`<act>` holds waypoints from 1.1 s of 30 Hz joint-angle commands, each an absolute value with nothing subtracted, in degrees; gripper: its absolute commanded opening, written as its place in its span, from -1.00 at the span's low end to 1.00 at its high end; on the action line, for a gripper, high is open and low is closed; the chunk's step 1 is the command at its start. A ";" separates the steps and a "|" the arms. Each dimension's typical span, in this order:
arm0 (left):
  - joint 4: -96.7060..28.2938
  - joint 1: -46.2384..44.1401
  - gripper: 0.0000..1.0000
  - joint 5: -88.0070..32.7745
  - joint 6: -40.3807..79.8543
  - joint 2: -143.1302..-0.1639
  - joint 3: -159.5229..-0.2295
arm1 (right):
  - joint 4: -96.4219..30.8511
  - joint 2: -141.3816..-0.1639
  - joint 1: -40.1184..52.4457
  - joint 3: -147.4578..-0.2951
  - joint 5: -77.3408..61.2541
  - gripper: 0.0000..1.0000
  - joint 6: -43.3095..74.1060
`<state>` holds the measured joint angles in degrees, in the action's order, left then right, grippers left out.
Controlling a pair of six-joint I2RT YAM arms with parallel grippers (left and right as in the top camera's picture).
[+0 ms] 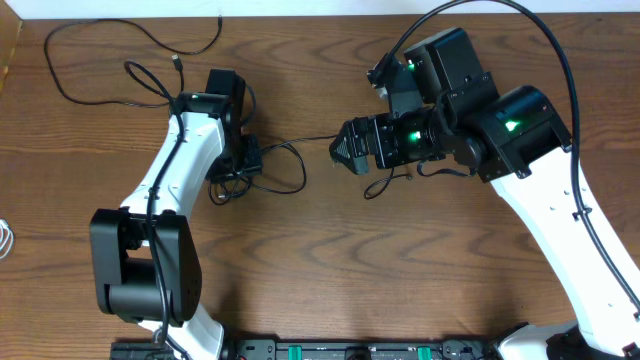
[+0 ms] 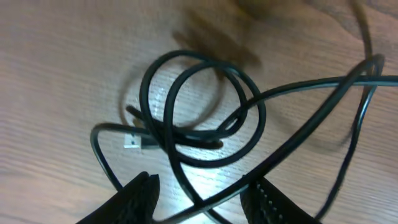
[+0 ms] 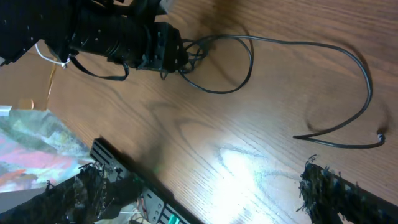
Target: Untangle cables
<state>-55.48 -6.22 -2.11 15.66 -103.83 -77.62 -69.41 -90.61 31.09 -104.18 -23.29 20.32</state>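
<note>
A tangle of thin black cables (image 1: 262,172) lies on the wooden table left of centre. My left gripper (image 1: 243,165) hangs right over it. In the left wrist view its fingers (image 2: 202,202) are apart, with two crossing strands of the coiled loops (image 2: 199,112) between them and a small plug (image 2: 134,140) beside the coil. My right gripper (image 1: 340,152) is open and empty (image 3: 208,193). One strand (image 3: 311,46) runs from the tangle (image 3: 193,50) to a free plug end (image 3: 380,138). A separate black cable (image 1: 177,60) loops at the back left. A white cable (image 1: 5,240) shows at the left edge.
The arms' base rail (image 1: 330,350) runs along the table's front edge and also shows in the right wrist view (image 3: 124,168). A crumpled plastic bag (image 3: 31,137) lies beyond the table's edge. Thick black robot cords (image 1: 560,60) arch over the right arm.
</note>
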 commanded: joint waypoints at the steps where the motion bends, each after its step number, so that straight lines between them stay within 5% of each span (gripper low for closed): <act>1: -55.18 -6.20 -0.33 0.43 12.05 -103.85 -77.36 | -69.43 -91.11 31.24 -104.07 -22.39 0.98 19.64; 4: -54.94 -6.20 -0.43 -0.21 12.03 -103.85 -77.36 | -69.41 -91.11 31.22 -104.07 -22.39 0.98 19.66; 13: -50.54 -6.20 -0.17 -1.06 12.05 -103.85 -77.36 | -69.65 -91.11 31.24 -104.01 -22.44 0.98 19.66; 29: -47.75 -6.17 -0.17 -3.20 9.39 -107.74 -77.30 | -70.06 -91.11 31.62 -103.81 -22.44 0.98 19.66; 33: -47.44 -6.20 -0.56 -3.20 9.43 -108.03 -77.56 | -70.06 -91.11 31.59 -103.81 -22.41 0.99 19.66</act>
